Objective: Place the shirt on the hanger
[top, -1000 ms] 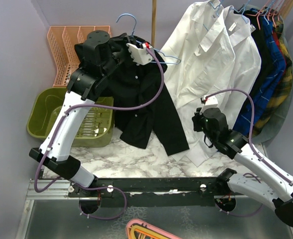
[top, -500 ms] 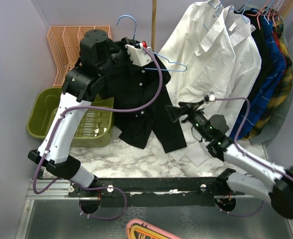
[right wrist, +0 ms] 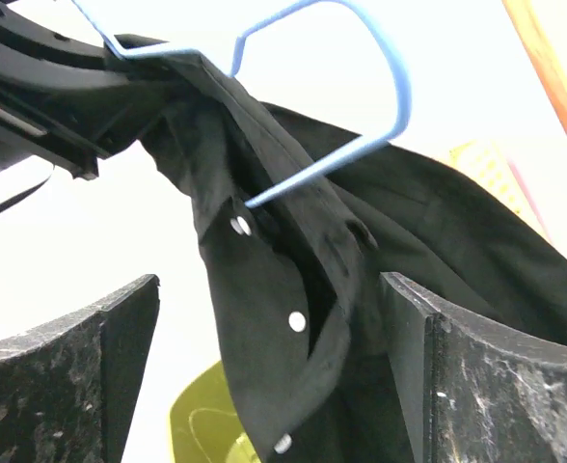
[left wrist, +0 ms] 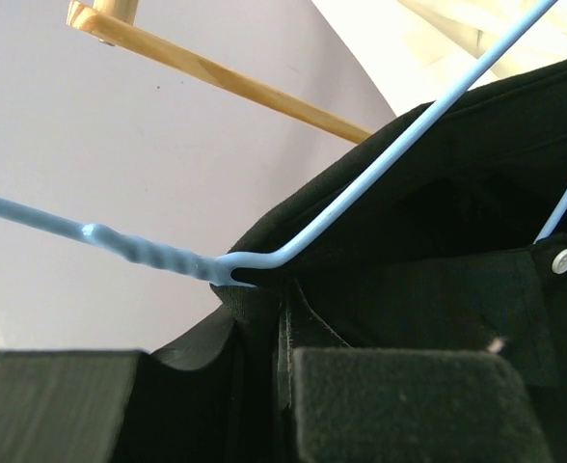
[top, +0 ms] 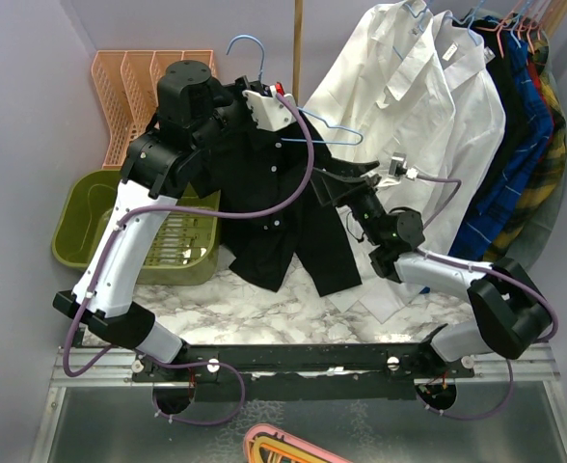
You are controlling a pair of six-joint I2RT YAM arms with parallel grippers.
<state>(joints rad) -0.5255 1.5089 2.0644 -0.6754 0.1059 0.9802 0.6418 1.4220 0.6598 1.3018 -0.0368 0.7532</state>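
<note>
the shirt (top: pixel 274 203) hangs in the air at the back of the workspace, bunched at the collar and draped off the hanger (top: pixel 322 123), its tail falling down in front of the marble tabletop (top: pixel 255 309). from above i see the hanger's hook (top: pixel 250 46) free against the wall, and its right shoulder end poking out bare past the fabric. my left gripper (top: pixel 253 92) is raised high and clamped at the hanger's neck. on the left wrist camera the twisted blue wire (left wrist: pixel 158 256) bends just above my closed fingers (left wrist: pixel 399 405), with a fold of the black collar (left wrist: pixel 438 241) pinched in the same spot.

my right gripper (top: pixel 327 190) reaches up from the right, its tips close against the shirt's right edge, below the bare wire end (i cannot tell whether it touches the cloth). its jaws are spread wide and hold nothing. on the right wrist view the two fingers (right wrist: pixel 62 376) frame the front placket, where pale buttons (right wrist: pixel 237 225) show, and the hanger's looped end (right wrist: pixel 380 106) sits above.

left of the shirt are a green basin (top: pixel 86 227) and, behind it, an orange rack (top: pixel 134 87). a wooden pole (top: pixel 297 43) stands behind the shirt. white shirts (top: pixel 409 116) and plaid garments (top: pixel 525 125) hang to the right.
</note>
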